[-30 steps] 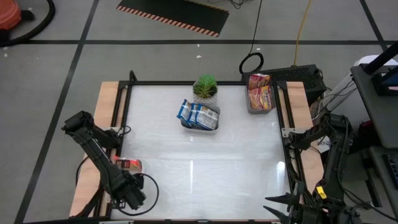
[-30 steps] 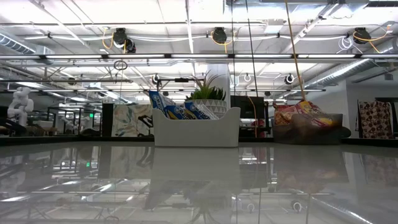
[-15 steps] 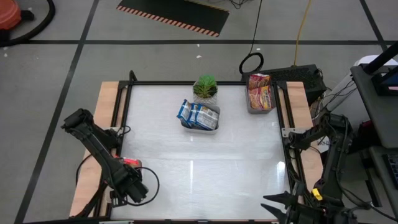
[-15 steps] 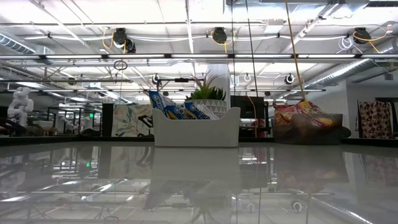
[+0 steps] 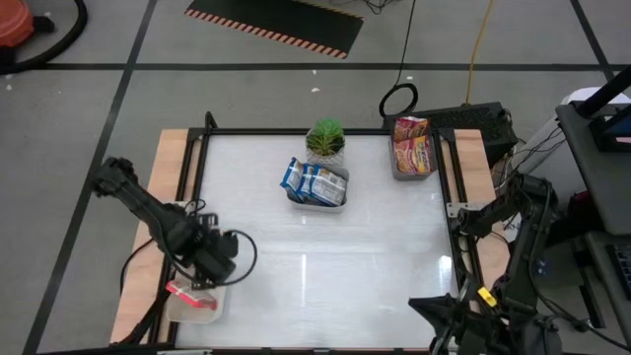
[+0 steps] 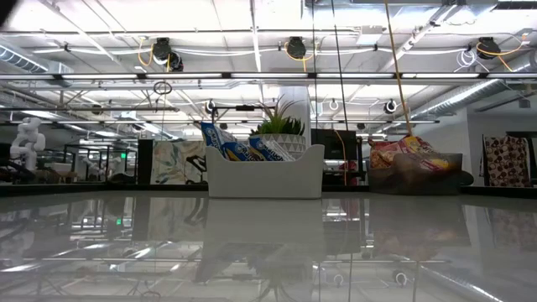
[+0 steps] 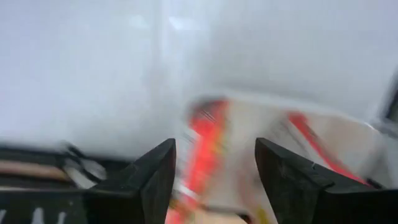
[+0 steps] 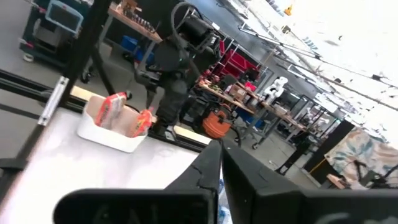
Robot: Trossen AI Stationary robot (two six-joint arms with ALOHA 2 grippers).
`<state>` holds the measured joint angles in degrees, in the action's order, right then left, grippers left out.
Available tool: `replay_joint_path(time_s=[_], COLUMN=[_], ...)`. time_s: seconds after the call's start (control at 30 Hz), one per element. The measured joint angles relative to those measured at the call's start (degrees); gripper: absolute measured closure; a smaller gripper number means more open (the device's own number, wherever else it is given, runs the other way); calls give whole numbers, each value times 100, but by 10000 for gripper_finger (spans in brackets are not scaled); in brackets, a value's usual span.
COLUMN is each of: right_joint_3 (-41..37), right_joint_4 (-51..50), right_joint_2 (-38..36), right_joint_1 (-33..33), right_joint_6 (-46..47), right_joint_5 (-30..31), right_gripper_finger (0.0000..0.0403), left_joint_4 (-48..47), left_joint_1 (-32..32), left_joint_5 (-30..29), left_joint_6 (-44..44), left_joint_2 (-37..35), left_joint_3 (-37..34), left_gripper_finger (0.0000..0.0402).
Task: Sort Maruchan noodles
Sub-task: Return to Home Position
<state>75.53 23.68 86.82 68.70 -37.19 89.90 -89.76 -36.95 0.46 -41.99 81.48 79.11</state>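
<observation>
In the high view a white tray (image 5: 174, 308) sits at the table's near-left corner with an orange-red noodle packet (image 5: 188, 295) lying in it. My left gripper (image 5: 210, 264) hangs open just beyond its far side. Red packets (image 7: 208, 146) show blurred between its fingers in the left wrist view. Blue-white packets (image 5: 314, 180) stand in a white tray (image 5: 338, 201) at the far middle. Pink-red and yellow packets (image 5: 412, 146) fill a grey tray (image 5: 394, 172) at the far right. My right gripper (image 5: 419, 306) waits shut at the near-right edge.
A small potted plant (image 5: 326, 139) stands right behind the middle tray. The right wrist view shows the near-left tray (image 8: 112, 135) with its packets (image 8: 109, 109) and my left arm (image 8: 168, 74) beside it. Bare glossy tabletop (image 5: 325, 261) spans the middle and near side.
My left gripper has pulled back from the near-left corner toward the far edge, uncovering the white tray there with the red packet lying in it. My right arm has edged slightly toward the table's left.
</observation>
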Motion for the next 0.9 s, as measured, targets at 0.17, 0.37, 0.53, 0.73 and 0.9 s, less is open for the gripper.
replay_joint_path(time_s=[0.17, 0.37, 0.53, 0.73, 0.9], right_joint_3=[0, 0, 0, -61, -649], right_joint_4=[-126, -829, -1462, -2367, -2898], right_joint_2=[-111, -271, -376, -593, -1264], right_joint_1=[-142, -316, -510, -683, -915], right_joint_6=[-262, -215, 134, 806, 1617], right_joint_5=[-8, -22, -19, -549, -2161], right_gripper_finger=[401, 402, 402, 402, 403], left_joint_4=[665, 3402, 4277, 4461, 5696], left_joint_1=[309, 598, 998, 1964, 2700], left_joint_5=[-1309, -1414, -2012, -1924, -1189], left_joint_6=[961, 3459, 4686, 5052, 5401], left_joint_2=[-349, -559, -559, -559, -585], left_joint_3=[2, -96, -101, -121, -627], left_gripper_finger=[177, 228, 313, 355, 357])
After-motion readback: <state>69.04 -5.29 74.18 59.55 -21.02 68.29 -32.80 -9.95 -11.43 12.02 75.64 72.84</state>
